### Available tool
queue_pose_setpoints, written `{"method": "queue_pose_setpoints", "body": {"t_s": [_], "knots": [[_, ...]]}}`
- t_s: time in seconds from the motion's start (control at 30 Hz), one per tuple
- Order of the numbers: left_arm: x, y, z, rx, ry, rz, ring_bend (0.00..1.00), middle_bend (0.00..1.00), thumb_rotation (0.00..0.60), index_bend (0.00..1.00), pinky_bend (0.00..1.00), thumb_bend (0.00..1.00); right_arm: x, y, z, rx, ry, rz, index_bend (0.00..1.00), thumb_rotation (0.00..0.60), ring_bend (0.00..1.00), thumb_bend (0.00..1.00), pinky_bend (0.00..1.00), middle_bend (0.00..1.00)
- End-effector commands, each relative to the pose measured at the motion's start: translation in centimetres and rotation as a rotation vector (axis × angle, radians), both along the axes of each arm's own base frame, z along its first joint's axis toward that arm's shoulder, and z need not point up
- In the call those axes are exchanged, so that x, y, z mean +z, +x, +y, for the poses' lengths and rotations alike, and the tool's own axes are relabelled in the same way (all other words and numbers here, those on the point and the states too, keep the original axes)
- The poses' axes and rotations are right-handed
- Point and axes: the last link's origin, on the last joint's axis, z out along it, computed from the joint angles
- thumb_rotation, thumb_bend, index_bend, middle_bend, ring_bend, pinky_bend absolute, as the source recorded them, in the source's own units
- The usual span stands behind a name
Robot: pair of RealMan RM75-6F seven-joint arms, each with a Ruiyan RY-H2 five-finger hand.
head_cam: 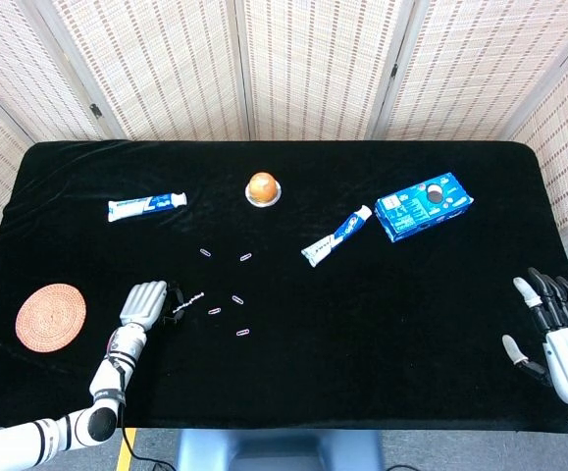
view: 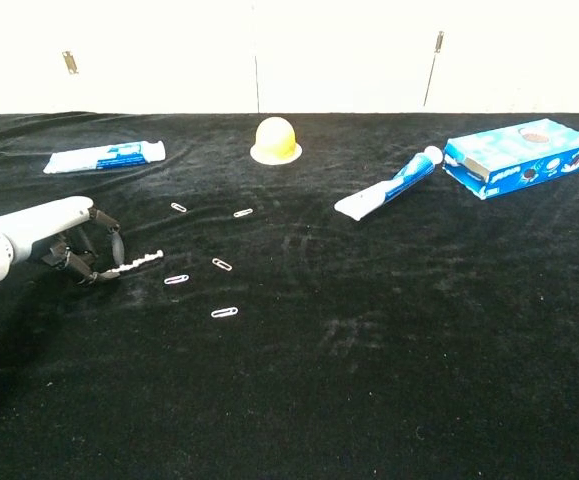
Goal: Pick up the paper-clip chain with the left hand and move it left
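Observation:
The paper-clip chain [view: 140,262] is a short silvery string on the black cloth, also seen in the head view as paper-clip chain [head_cam: 187,303]. My left hand [view: 61,243] lies palm-down just left of it, fingers curled in, and pinches the chain's left end. The rest of the chain stretches right and rests on the cloth. In the head view the left hand [head_cam: 144,302] sits near the table's front left. My right hand [head_cam: 556,332] hovers at the front right corner with fingers spread, holding nothing.
Several loose paper clips [view: 224,312] lie right of the chain. A woven coaster [head_cam: 50,316] sits left of my left hand. Farther back are a toothpaste tube [head_cam: 146,206], an orange on a dish [head_cam: 263,186], a second tube [head_cam: 336,236] and a blue cookie box [head_cam: 423,205].

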Motion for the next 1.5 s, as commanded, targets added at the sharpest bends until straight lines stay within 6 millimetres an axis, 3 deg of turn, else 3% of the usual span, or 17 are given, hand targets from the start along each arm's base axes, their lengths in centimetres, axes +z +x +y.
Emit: {"method": "queue_pose_setpoints", "body": {"t_s": [0.03, 0.8, 1.03, 1.37, 1.5], "knots": [[-0.01, -0.04, -0.01, 0.001, -0.003, 0.002, 1.0, 1.0, 0.6, 0.52, 1.0, 0.41, -0.01, 0.0, 0.0, 0.0, 0.0, 0.0, 0.0, 0.6, 0.0, 0.35, 0.0, 0.0], [-0.17, -0.43, 0.09, 0.008, -0.006, 0.01, 1.0, 1.0, 0.6, 0.54, 1.0, 0.41, -0.1, 0.0, -0.11, -0.002, 0.003, 0.002, 0.0, 0.6, 0.0, 0.35, 0.0, 0.0], [-0.19, -0.63, 0.21, 0.006, 0.0, 0.02, 1.0, 1.0, 0.6, 0.61, 1.0, 0.49, -0.14, -0.03, -0.17, -0.004, 0.004, 0.003, 0.0, 0.6, 0.0, 0.35, 0.0, 0.0], [-0.02, -0.9, 0.42, 0.007, 0.015, 0.042, 1.0, 1.0, 0.6, 0.62, 1.0, 0.55, -0.17, -0.04, -0.25, -0.006, 0.004, 0.004, 0.0, 0.6, 0.0, 0.35, 0.0, 0.0], [0.29, -1.03, 0.55, 0.003, 0.041, 0.059, 1.0, 1.0, 0.6, 0.69, 1.0, 0.59, -0.19, -0.06, -0.27, -0.007, 0.005, 0.003, 0.0, 0.6, 0.0, 0.35, 0.0, 0.0]]}}
